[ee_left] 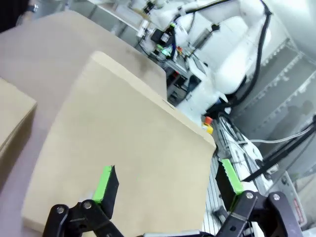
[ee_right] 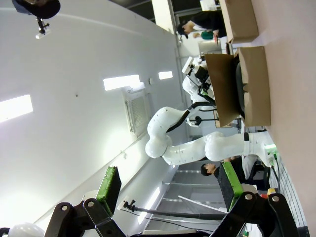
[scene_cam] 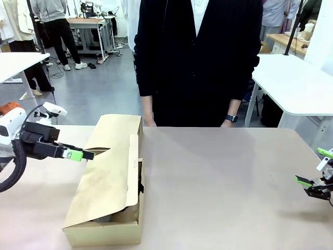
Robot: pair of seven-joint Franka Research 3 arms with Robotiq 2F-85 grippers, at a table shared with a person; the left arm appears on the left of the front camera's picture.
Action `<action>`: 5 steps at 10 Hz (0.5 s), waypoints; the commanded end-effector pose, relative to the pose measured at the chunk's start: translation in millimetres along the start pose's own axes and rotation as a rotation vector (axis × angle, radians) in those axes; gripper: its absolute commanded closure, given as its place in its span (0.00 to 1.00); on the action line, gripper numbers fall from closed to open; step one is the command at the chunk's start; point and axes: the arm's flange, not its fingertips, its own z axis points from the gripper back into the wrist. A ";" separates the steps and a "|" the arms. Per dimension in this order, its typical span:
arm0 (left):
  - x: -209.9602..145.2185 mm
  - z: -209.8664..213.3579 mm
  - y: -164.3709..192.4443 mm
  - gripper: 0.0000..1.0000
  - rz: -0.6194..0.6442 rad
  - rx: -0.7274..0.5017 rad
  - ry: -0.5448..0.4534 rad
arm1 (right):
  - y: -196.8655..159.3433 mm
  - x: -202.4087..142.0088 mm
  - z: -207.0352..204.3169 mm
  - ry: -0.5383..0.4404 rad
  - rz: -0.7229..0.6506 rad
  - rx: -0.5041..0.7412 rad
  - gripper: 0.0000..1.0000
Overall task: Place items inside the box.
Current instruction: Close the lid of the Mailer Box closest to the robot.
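Both jaws stand spread, holding nothing. From the front, the left gripper point(scene_cam: 86, 154) touches the lid point(scene_cam: 112, 166) at its nine o'clock edge; its wrist view shows fingertips point(ee_left: 106, 185) over that flap. Box point(scene_cam: 106, 229) sits left of centre; right gripper point(scene_cam: 312, 182) idles at three o'clock.

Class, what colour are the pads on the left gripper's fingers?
Bright green, on the left gripper; clearest in the left wrist view.
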 end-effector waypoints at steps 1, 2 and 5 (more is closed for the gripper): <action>3.8 31.9 -4.1 0.00 0.171 0.023 -0.120 | 7.7 2.3 -2.3 -0.016 -0.017 0.008 0.00; -0.1 54.7 -0.3 0.00 0.293 -0.020 -0.159 | 7.7 2.3 -2.3 -0.016 -0.017 0.008 0.00; -10.8 57.6 1.8 0.00 0.281 0.001 -0.131 | 7.7 2.3 -2.3 -0.016 -0.017 0.008 0.00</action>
